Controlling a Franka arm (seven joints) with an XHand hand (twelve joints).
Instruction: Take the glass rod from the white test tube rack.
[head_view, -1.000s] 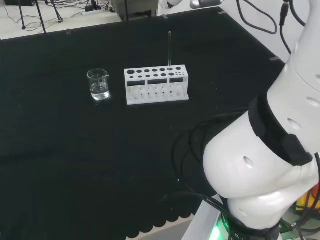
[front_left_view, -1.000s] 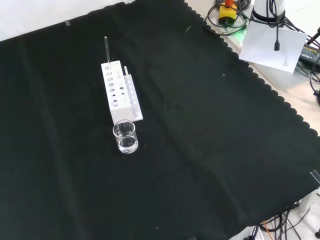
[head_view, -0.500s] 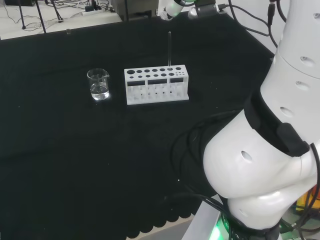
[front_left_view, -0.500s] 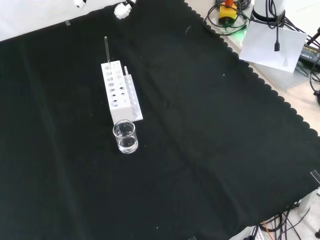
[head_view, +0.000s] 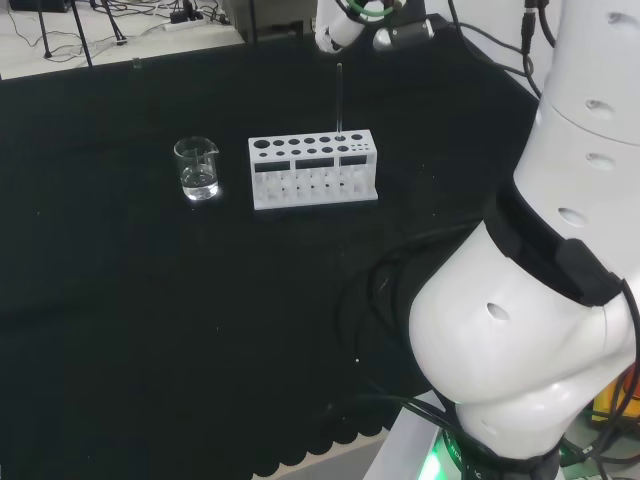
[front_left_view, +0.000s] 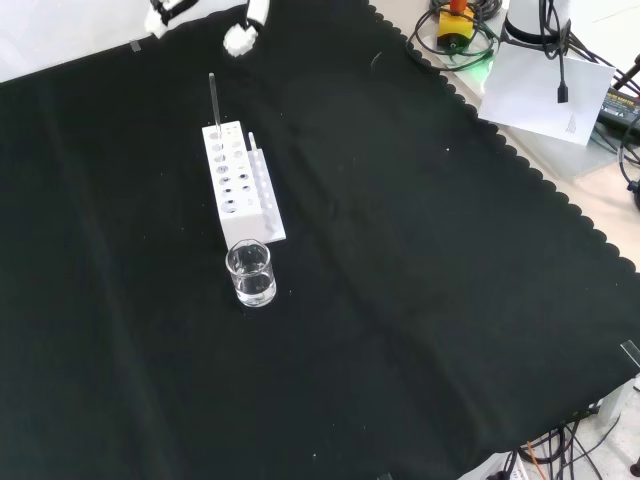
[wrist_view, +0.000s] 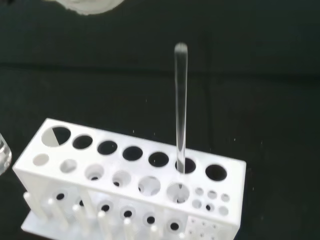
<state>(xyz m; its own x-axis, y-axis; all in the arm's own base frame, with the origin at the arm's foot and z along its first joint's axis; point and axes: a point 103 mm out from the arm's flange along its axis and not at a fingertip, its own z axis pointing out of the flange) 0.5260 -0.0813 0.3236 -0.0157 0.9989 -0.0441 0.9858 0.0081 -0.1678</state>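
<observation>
The glass rod (wrist_view: 180, 107) stands upright in a back-row hole near one end of the white rack (front_left_view: 236, 184) on the bench (front_left_view: 420, 300), its long axis vertical. In the front view the hand (front_left_view: 243, 32) sits beyond and above the rod's top, just apart from it (I cannot tell whether its fingers are spread or curled). A beaker (head_view: 197, 168) stands beside the rack's other end. No writing is legible.

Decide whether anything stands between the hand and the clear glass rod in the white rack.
Nothing visible does. The hand is above the black cloth, beyond the clear glass rod, which stands upright in the white test tube rack.
</observation>
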